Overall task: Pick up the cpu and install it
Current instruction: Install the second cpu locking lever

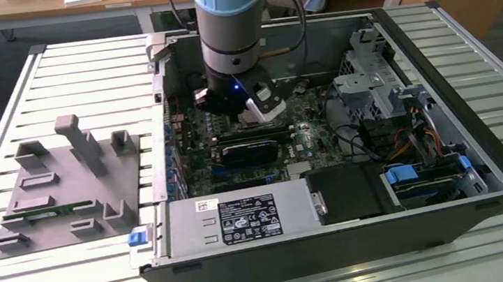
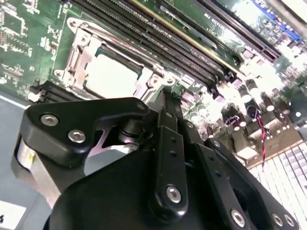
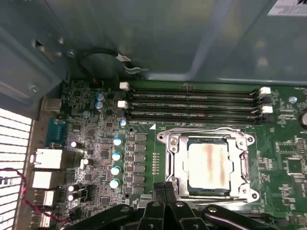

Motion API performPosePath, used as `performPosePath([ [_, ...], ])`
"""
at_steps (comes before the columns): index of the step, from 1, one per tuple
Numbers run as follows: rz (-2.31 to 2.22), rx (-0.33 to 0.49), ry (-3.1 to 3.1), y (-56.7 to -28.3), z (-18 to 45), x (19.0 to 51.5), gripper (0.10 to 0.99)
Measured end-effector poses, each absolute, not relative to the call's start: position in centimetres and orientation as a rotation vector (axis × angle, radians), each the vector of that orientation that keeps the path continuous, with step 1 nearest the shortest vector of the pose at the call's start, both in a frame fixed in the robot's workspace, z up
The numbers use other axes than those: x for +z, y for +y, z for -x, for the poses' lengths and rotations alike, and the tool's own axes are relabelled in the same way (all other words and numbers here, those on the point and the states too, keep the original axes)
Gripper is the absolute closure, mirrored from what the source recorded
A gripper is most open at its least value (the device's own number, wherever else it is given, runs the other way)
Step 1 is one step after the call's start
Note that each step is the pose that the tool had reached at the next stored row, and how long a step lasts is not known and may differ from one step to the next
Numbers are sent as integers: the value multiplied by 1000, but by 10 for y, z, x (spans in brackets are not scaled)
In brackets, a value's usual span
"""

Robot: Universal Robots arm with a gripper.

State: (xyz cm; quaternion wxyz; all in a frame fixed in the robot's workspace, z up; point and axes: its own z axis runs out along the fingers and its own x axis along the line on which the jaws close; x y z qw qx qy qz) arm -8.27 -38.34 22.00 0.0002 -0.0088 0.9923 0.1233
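Green motherboard, cpu flat in socket, seemingly square-on; gripper clenched, empty.

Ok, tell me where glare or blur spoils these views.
In the second wrist view, the cpu top is washed out to near white, and the board's far corner blooms with glare; the hand's black linkage looks soft up close. In the first wrist view, the cpu shows even light with faint streaks. The exterior view has glare on the table slats.
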Motion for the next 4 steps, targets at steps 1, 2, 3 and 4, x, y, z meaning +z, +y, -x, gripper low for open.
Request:
performPosePath([
  [1,28,387,3117,-383,83,222,980],
  [2,28,387,3117,-383,83,224,980],
  [3,28,387,3117,-383,83,226,980],
  [4,28,387,3117,-383,83,227,980],
])
